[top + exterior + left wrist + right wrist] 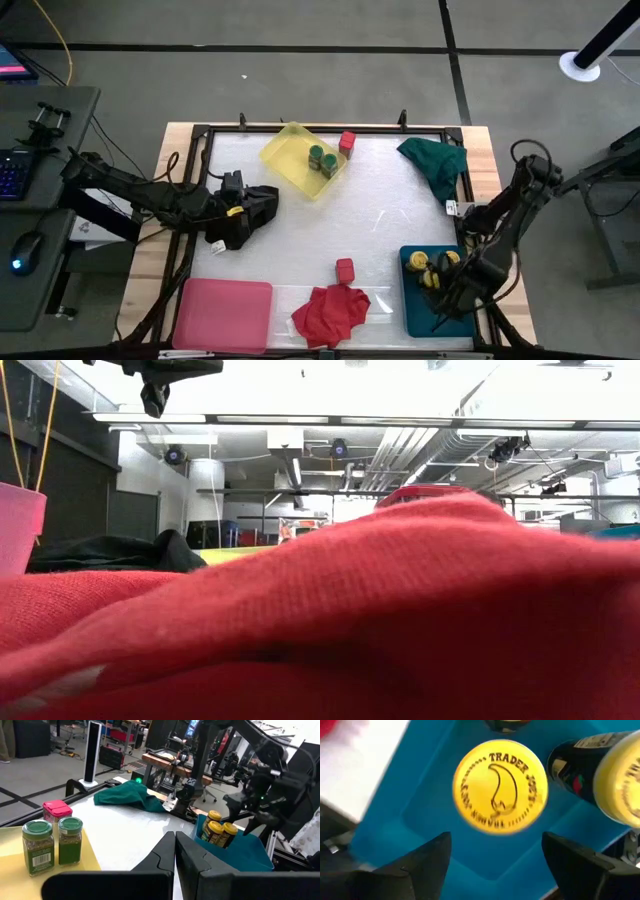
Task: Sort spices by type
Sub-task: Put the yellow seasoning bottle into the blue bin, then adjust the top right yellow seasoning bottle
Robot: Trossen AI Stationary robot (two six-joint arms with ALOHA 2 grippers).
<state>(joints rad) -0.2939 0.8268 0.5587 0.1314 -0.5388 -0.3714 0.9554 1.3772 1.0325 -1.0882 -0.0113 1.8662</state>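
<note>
Overhead, I take the teal tray (415, 312) at the table's (300, 220) near right corner as my landmark. My right gripper (452, 292) hangs just over it, its dark fingers (420, 862) spread wide apart and holding nothing. The wrist camera looks down between them onto one round yellow lid (500, 785) printed with dark lettering. Three yellow-lidded jars (433, 268) cluster in the tray's far half; its near half is bare, smooth blue plastic with a raised rim.

Left of the tray, near the front edge, a crumpled red cloth (330, 310) of soft knit lies with a small red box (345, 269) just beyond it. Further left sits a flat pink tray (222, 315), rectangular with rounded corners. The cloth fills the low view.

Far from the teal tray, toward the back edge, a yellow tray (285, 152) lies turned at an angle. It carries two green-lidded jars (322, 160) side by side, clear-walled with labels. A second red box (347, 141) stands at that tray's right corner. A bunched green cloth (435, 162) lies beyond the teal tray, against the right rail.

My left gripper (262, 205) hangs high over the table's left part, well apart from the teal tray, its fingers (192, 857) pressed together on nothing. The white tabletop between the two grippers is open and glossy.
</note>
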